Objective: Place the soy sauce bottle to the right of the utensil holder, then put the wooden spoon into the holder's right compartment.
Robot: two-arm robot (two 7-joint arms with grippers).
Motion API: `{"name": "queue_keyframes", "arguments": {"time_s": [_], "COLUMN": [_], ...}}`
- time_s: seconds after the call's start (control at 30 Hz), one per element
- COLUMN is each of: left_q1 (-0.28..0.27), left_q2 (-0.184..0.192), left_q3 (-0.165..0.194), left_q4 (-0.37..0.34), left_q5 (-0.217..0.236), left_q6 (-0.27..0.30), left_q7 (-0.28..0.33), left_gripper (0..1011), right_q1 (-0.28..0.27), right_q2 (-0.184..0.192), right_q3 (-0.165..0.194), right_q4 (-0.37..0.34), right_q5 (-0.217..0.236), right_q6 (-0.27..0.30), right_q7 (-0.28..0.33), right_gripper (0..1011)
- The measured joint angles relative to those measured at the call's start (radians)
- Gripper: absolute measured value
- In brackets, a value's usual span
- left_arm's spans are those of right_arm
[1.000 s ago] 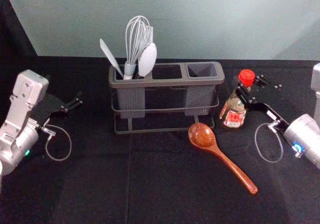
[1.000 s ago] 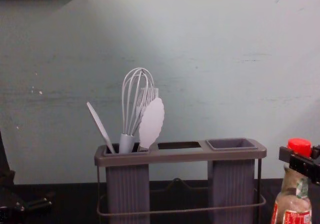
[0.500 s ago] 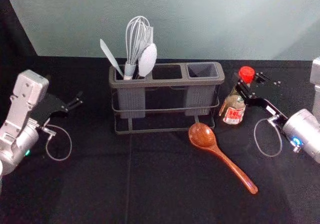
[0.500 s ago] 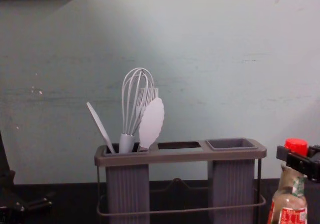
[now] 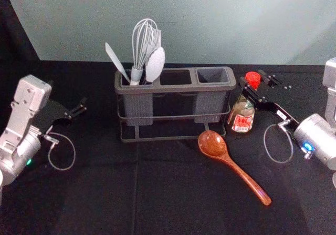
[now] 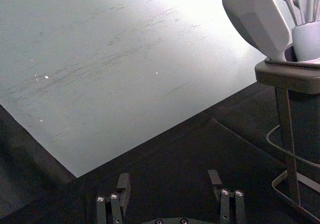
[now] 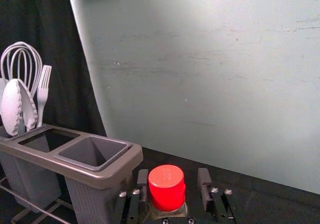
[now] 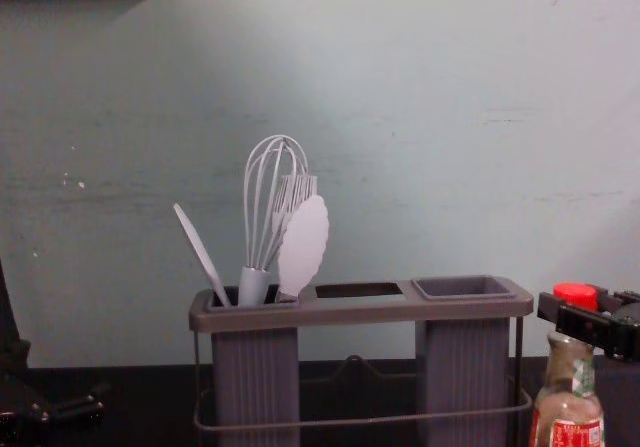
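Bottle (image 5: pixel 242 121) shifted left; right pincer (image 5: pixel 252 77) spread around it.

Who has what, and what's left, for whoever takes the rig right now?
Right gripper: open, fingers either side of the bottle's red cap.
Left gripper: open, idle, off the holder's left side.
Soy sauce bottle: upright, just right of the utensil holder; looks placed.
Wooden spoon: on the table, in front of the holder.
Left: back the right gripper off without tipping the bottle, then spoon into the right compartment.
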Motion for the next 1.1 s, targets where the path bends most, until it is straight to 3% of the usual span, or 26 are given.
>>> {"name": "queue_keyframes", "arguments": {"time_s": [0.27,0.47,0.8,1.1], "left_q1": [0.000,0.000,0.000,0.000], "left_q2": [0.000,0.000,0.000,0.000], "left_q3": [0.000,0.000,0.000,0.000], "left_q4": [0.000,0.000,0.000,0.000], "left_q5": [0.000,0.000,0.000,0.000], "left_q6": [0.000,0.000,0.000,0.000], "left_q7": [0.000,0.000,0.000,0.000], "left_gripper": [1011,1011,1011,1011], "right_q1": [-0.011,-0.045,-0.199,-0.339], "right_q2": [0.010,0.029,0.057,0.058], "right_q3": [0.009,0.026,0.085,0.080], "right_q4": [-0.021,-0.084,-0.295,-0.420], "right_q5": [0.013,0.006,-0.010,-0.062], "right_q6": [-0.005,-0.009,0.017,0.056], "right_q7": [0.000,-0.024,-0.106,-0.151], "right_gripper": [862,990,1003,1003]}}
